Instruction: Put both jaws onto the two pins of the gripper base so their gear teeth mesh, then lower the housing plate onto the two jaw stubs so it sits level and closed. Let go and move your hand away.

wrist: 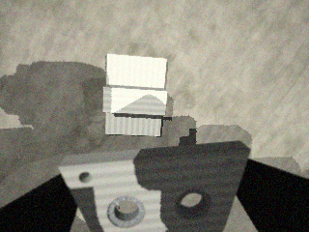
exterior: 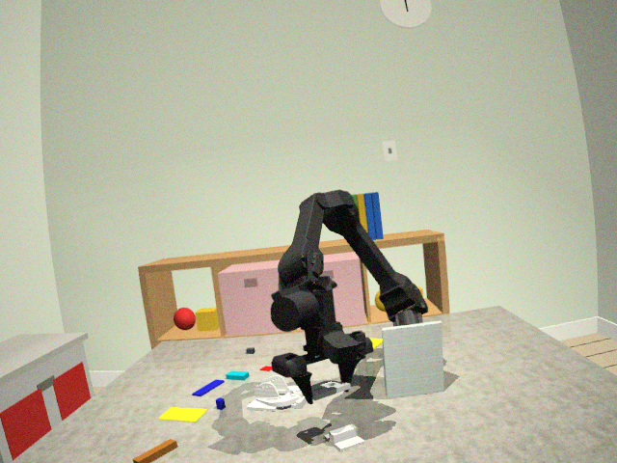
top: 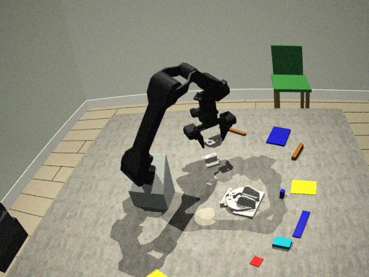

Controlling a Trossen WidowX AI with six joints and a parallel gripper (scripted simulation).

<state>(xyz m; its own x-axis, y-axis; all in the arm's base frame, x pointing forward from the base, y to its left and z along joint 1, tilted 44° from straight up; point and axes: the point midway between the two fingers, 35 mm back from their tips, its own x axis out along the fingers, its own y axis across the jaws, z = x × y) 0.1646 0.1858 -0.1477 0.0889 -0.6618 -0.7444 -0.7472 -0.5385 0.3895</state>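
My gripper [top: 213, 143] [exterior: 327, 392] [wrist: 154, 167] is shut on the white housing plate [top: 209, 141] [exterior: 341, 386] [wrist: 113, 181], held across its width and roughly level above the table. Two large holes and one small hole show in it in the wrist view. The small white stepped stand [top: 211, 160] [exterior: 347, 437] [wrist: 136, 72] is on the table below and beside the plate, not touching it. The white gripper base [top: 252, 213] [exterior: 257, 405] lies on the table, away from the gripper. Both white jaws [top: 247, 203] [top: 252, 192] lie on it, side by side; whether their teeth mesh is too small to tell.
A grey block [top: 149, 199] [exterior: 413, 359] stands under the arm's base. Beyond the gripper base are a small blue block [top: 282, 193], a yellow tile [top: 303, 187], a blue strip [top: 301, 224] and a cyan block [top: 282, 242]. An orange bar [top: 297, 151] lies farther back.
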